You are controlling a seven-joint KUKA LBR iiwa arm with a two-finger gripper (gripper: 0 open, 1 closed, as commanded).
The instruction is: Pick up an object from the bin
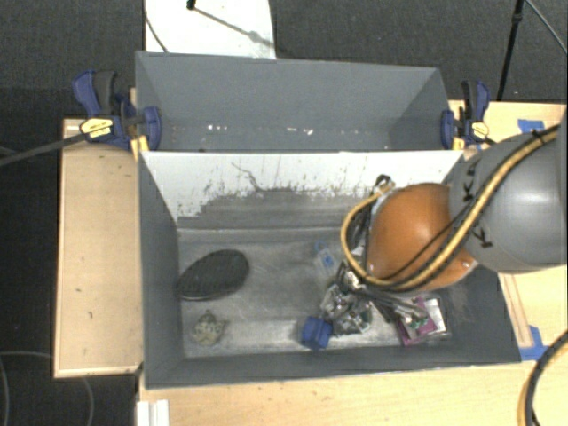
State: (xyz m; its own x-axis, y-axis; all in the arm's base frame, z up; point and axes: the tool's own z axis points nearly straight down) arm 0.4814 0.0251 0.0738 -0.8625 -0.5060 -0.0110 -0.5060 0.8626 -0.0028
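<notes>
Gripper point(349, 307) is down low in the bin point(161, 264), right of centre, close to the near wall. It reads as a dark, cluttered metal tip just off the floor. Can't tell whether it is spread, pressed together or pinching anything, because the tip is too tangled to resolve.

Closest item is a small blue block point(315, 333) on the floor, just left of the tip and slightly nearer the front wall. It looks to be touching or almost touching the tip, but I can't confirm contact. Nothing shows it as gripped.

A purple-and-white packet point(424, 320) lies flat on the floor just right of the tip, partly under the arm. A small pale-blue scrap point(324, 258) sits a bit farther back, just left of the wrist.

The orange cover point(413, 233) on the wrist sits above and to the right of the tip, with yellow-black cables point(484, 198) looped round it.

The left half of the floor holds a dark oval pad point(211, 273) and, nearer, a small grey-green lump point(209, 328). Both are well apart from the gripper.
</notes>
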